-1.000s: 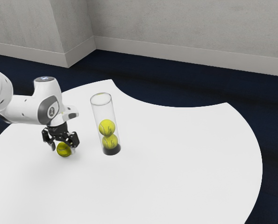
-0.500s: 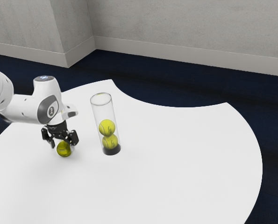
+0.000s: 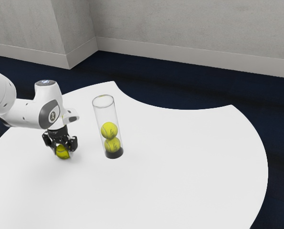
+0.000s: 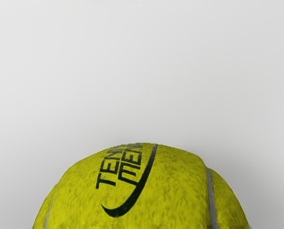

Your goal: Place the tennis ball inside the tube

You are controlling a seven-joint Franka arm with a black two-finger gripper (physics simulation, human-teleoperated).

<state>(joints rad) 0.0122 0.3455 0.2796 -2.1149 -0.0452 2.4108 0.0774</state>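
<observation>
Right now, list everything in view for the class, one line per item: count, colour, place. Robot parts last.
Tennis ball: one, yellow with dark print, between the fingers
Tube: one, clear with a black base, standing on the table
Stacked balls: two, yellow, inside the tube
Table: one, white, under tube
Floor: one, dark blue, around table
Wall: grey, several faces, beyond table
Baseboard: pale grey, along wall's foot
Arm: one, white and grey, from the exterior view's left
Fingers: two, black, closed on tennis ball
</observation>
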